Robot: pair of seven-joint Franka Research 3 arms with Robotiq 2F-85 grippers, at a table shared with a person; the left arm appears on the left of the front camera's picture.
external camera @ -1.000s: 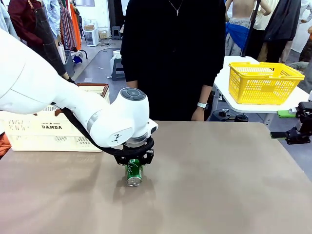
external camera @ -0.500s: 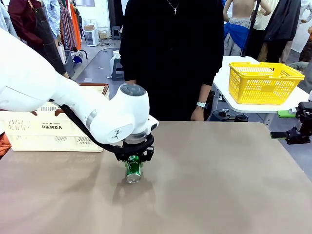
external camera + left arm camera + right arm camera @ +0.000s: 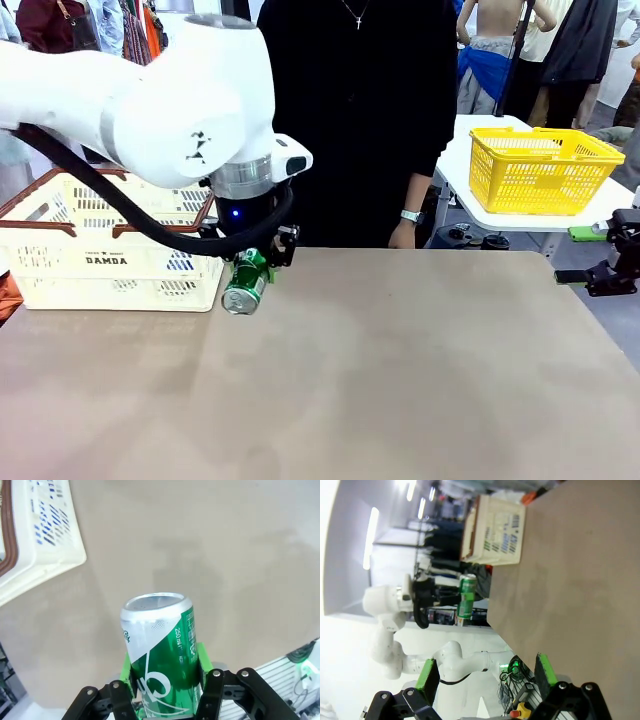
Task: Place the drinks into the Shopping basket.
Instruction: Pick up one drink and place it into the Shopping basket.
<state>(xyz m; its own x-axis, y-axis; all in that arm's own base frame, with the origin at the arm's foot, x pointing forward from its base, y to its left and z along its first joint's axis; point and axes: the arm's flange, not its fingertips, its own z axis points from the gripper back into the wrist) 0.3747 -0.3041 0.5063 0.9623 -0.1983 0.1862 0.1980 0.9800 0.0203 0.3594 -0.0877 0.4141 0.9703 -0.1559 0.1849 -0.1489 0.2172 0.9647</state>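
Left tool (image 3: 252, 268) clenched green can (image 3: 244, 284), tilted above surface (image 3: 420, 370) beside basket (image 3: 60, 262); can might slip, clip rim. Right tool (image 3: 485, 677) released.

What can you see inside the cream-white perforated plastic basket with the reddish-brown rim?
Through the cream-white perforated basket's side holes, something blue shows inside. Its walls and the white left arm cover the rest of the interior.

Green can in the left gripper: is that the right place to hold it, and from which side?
Yes. The left gripper clamps the green can across its round body near one end, pads on opposite sides; the curved wall suits a sideways pinch, and the free end leads toward the Shopping basket.
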